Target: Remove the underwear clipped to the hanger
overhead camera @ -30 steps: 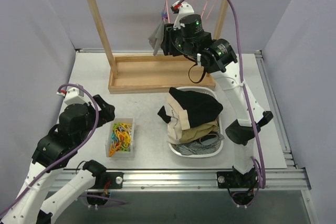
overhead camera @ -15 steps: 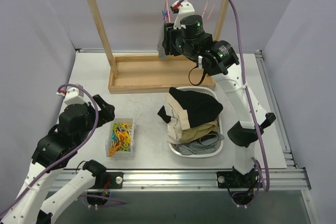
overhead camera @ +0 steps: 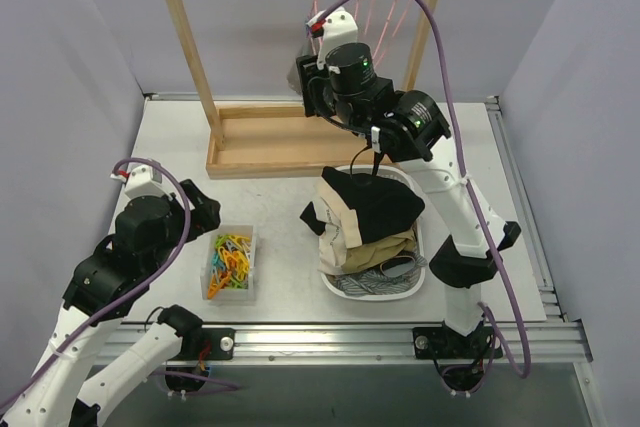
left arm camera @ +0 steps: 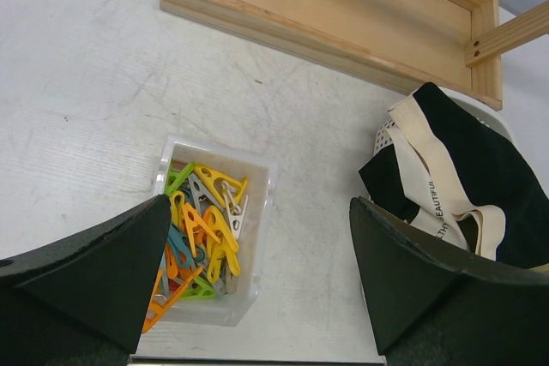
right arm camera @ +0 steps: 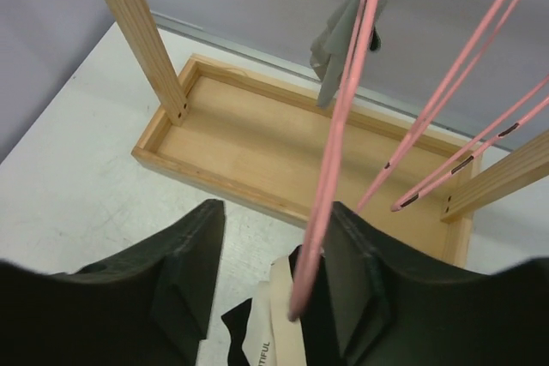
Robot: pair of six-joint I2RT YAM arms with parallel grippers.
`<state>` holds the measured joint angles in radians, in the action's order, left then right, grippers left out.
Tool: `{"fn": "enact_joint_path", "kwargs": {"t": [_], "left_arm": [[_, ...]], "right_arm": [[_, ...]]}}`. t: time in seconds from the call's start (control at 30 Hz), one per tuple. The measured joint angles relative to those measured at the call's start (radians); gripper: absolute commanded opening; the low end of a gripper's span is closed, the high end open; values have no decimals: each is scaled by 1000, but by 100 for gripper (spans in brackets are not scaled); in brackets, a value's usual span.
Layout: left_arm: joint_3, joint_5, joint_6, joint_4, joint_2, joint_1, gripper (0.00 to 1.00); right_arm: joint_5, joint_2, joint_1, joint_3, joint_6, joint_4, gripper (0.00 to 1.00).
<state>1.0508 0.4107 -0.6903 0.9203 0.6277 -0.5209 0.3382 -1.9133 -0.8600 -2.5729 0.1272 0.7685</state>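
The white table [overhead camera: 180,147] sits between plain purple-grey walls [overhead camera: 60,47], and a wooden rack [overhead camera: 190,37] with pink hangers [right arm camera: 343,126] stands along its far edge. A white basket [overhead camera: 395,172] toward the near edge holds a pile of clothes [overhead camera: 365,207], and a clear box [left arm camera: 262,237] by the near left corner is full of coloured clips [left arm camera: 206,229]. The grey underwear [right arm camera: 339,36] hangs clipped up by the far edge; the right gripper [right arm camera: 276,212] has its fingers spread around a pink hanger, and the left gripper [left arm camera: 257,203] has its fingers wide apart over the box.
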Motion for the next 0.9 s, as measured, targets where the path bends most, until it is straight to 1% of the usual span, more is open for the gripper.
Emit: {"fn": "enact_joint_path", "kwargs": {"t": [0.07, 0.2, 0.3, 0.33, 0.4, 0.57, 0.7, 0.77, 0.9], "left_arm": [[0, -1, 0, -3, 4, 0, 94], [0, -3, 0, -5, 8, 0, 94], [0, -3, 0, -6, 11, 0, 94], [0, -4, 0, -6, 12, 0, 94], [0, -5, 0, -7, 16, 0, 94], [0, -15, 0, -12, 26, 0, 94], [0, -21, 1, -13, 29, 0, 94], [0, -22, 2, -14, 31, 0, 94], [0, -22, 6, -15, 31, 0, 94]], "right_arm": [[26, 0, -26, -10, -8, 0, 35], [84, 0, -36, -11, -17, 3, 26], [120, 0, -36, -10, -21, 10, 14], [131, 0, -36, -10, -21, 13, 6], [164, 0, -35, -10, -25, 18, 0], [200, -2, -32, -10, -28, 17, 0], [197, 1, -32, 6, -41, -11, 0], [185, 13, -32, 46, -48, -51, 0], [150, 74, -32, 185, -59, -175, 0]]}}
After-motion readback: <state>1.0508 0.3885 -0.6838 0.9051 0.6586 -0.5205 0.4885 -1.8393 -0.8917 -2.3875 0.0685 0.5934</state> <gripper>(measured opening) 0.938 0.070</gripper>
